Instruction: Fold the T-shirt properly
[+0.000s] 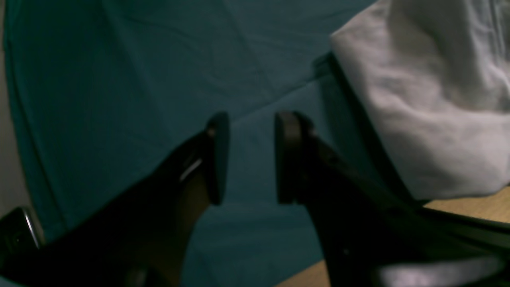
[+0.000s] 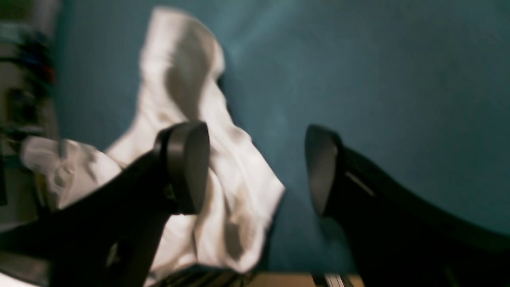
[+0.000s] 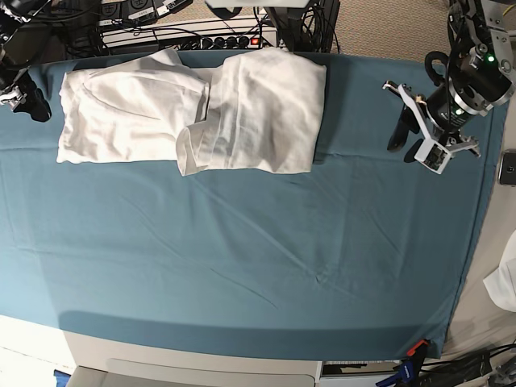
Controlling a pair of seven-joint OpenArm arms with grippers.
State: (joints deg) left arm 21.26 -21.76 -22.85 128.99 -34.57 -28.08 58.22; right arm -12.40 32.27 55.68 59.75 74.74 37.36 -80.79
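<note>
The white T-shirt point(image 3: 193, 113) lies wrinkled and partly folded along the far edge of the teal table cover point(image 3: 242, 258), with one part doubled over its middle. My left gripper point(image 3: 405, 139) hovers to the right of the shirt, apart from it. In the left wrist view it point(image 1: 252, 159) is open and empty, with white cloth point(image 1: 430, 99) at the upper right. My right gripper point(image 3: 31, 103) is at the table's far left, beside the shirt's left end. In the right wrist view it point(image 2: 255, 171) is open and empty, with the shirt point(image 2: 179, 71) behind its left finger point(image 2: 187, 167).
A small white cloth scrap point(image 3: 504, 282) lies past the table's right edge. Cables and a power strip point(image 3: 201, 36) run behind the far edge. A small dark device point(image 3: 508, 169) sits off the right edge. Bare wood point(image 1: 478, 207) shows beyond the cover.
</note>
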